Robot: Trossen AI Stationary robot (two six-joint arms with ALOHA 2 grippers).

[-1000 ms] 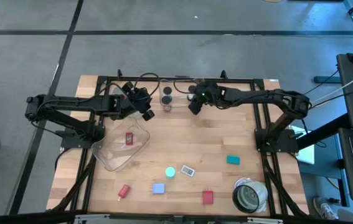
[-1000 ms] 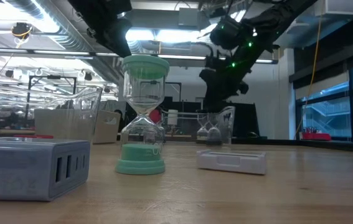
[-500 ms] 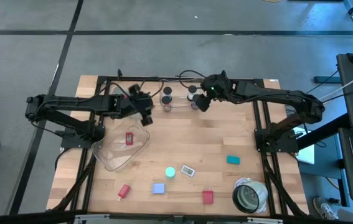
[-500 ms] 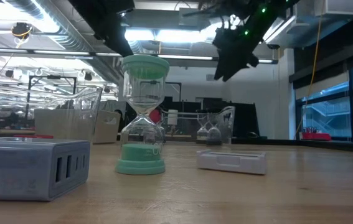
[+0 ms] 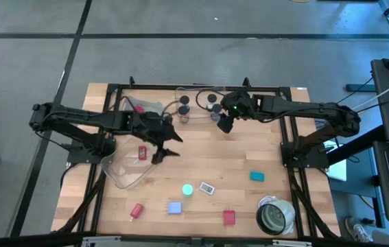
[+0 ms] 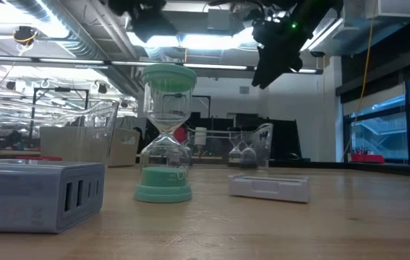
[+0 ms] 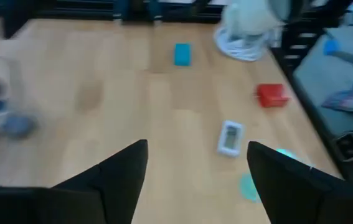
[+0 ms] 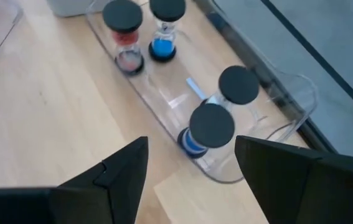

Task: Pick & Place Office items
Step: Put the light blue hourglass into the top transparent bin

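Note:
My left gripper (image 5: 164,149) (image 7: 196,149) hangs open above the table beside the right rim of a clear bin (image 5: 122,175), where one red block (image 5: 142,152) lies. Ahead of it are a white tag (image 7: 230,137), a cyan-topped hourglass (image 5: 188,189), a red block (image 7: 271,95) and a teal block (image 7: 182,53). My right gripper (image 5: 224,125) (image 8: 190,142) is open and raised (image 6: 277,50) over a clear tray (image 8: 164,102) at the far edge. Several black-capped hourglasses (image 8: 211,124) stand upright in that tray.
Toward the near edge lie a blue block (image 5: 174,207), a red piece (image 5: 136,210) and another red block (image 5: 229,217). A large grey-white roll (image 5: 274,216) sits at the near right corner. Black frame rails (image 5: 180,86) border the table. Bare wood lies in the middle.
My left gripper has swung from the far edge toward the near side and turned, and now hangs beside the bin's right rim. My right gripper has risen from the clear tray and drifted slightly right and toward the near side.

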